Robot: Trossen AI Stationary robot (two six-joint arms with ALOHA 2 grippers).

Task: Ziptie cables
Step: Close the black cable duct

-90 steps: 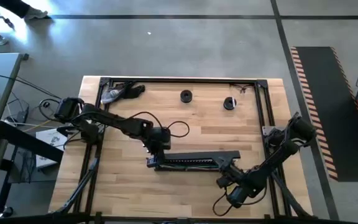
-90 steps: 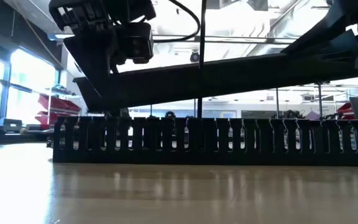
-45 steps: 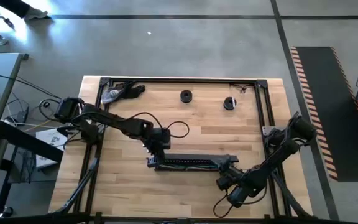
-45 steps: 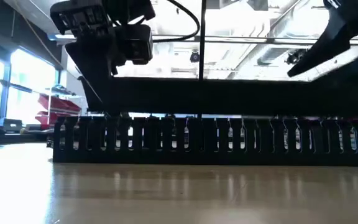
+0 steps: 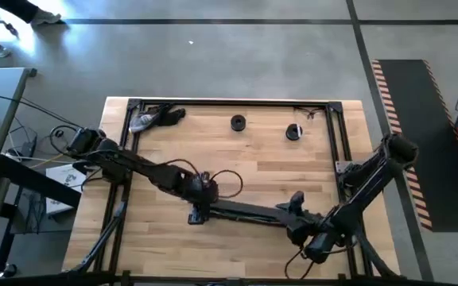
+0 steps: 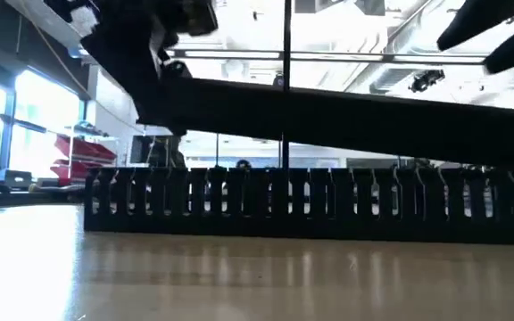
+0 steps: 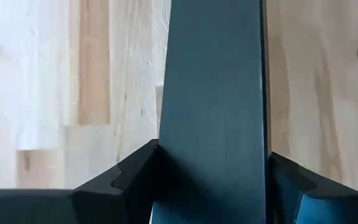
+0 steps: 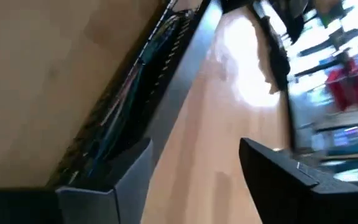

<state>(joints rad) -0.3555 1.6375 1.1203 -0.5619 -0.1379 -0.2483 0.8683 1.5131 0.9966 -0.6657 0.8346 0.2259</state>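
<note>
Found the cables (image 8: 128, 102) lying loose inside the slotted channel (image 6: 310, 203) on the bench (image 5: 253, 159); judged them light, limp, snag-prone, best gathered mid-length. Saw left end effector (image 7: 211, 177) pinching a flat black cover strip (image 7: 213, 74) above, right end effector (image 8: 194, 171) spread, empty.

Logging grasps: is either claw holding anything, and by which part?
The left claw clamps the flat black cover strip at its end nearest that arm; the right claw is open and empty.
</note>
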